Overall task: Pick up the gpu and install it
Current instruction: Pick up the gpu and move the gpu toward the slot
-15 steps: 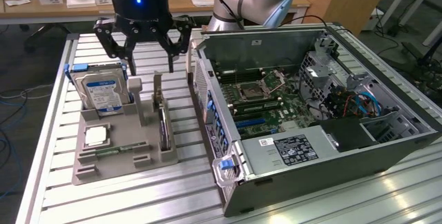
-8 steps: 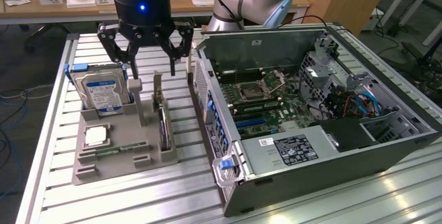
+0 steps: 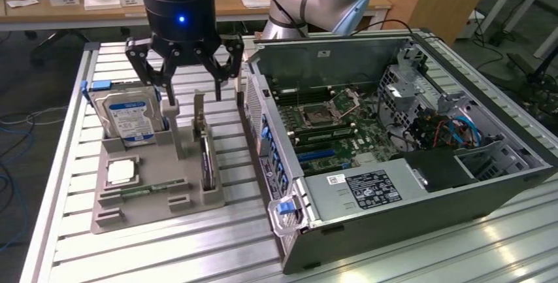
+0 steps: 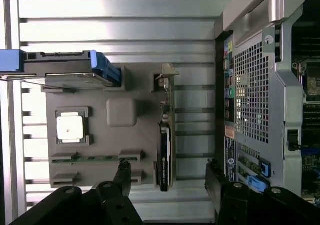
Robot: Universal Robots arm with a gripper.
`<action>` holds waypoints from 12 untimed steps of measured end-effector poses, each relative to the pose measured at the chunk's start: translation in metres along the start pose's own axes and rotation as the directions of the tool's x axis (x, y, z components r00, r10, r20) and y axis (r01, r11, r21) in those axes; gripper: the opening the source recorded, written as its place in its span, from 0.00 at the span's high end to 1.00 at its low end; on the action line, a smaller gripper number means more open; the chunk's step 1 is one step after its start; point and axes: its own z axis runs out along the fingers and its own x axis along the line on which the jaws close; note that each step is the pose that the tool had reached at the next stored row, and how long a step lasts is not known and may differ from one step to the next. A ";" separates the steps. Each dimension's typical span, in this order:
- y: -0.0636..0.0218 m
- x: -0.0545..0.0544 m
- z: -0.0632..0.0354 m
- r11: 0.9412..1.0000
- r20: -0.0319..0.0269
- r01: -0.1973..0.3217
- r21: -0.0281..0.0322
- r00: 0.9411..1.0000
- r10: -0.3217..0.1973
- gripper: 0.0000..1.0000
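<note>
The gpu (image 3: 206, 155) stands on its long edge in a slot of the grey holder tray (image 3: 148, 214), a dark thin card with its silvery bracket (image 3: 198, 110) at the far end. My gripper (image 3: 193, 98) hangs open just above the bracket end and touches nothing. In the wrist view the gpu (image 4: 164, 152) runs lengthwise between my two spread black fingers (image 4: 122, 177), with the bracket (image 4: 168, 77) farther away. The open computer case (image 3: 393, 146) lies beside the tray on the exterior view's right, its motherboard (image 3: 336, 129) exposed.
A silver hard drive (image 3: 131, 116) with a blue-white label stands in the tray at the exterior view's left. A square processor (image 3: 122, 170) and a narrow green memory stick (image 3: 153, 188) lie in front of it. The case's rear wall (image 4: 250, 90) stands close beside the gpu.
</note>
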 end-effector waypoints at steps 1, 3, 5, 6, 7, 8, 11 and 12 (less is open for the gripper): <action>0.0000 0.000 0.0010 1.000 0.000 0.000 0.000 1.000 0.000 0.29; -0.0002 0.000 0.0031 1.000 0.000 0.000 0.000 1.000 0.000 0.29; -0.0003 0.000 0.0056 1.000 0.000 0.000 0.000 1.000 0.000 0.29; -0.0004 0.000 0.0070 1.000 0.000 0.000 0.000 1.000 0.000 0.29; -0.0004 0.000 0.0085 1.000 0.000 0.000 0.000 1.000 0.000 0.29; -0.0005 0.000 0.0100 1.000 0.000 0.000 0.000 1.000 0.000 0.29; -0.0008 0.000 0.0148 1.000 0.000 0.000 0.000 1.000 0.000 0.29; -0.0009 0.000 0.0165 1.000 0.000 0.000 0.000 1.000 0.000 0.29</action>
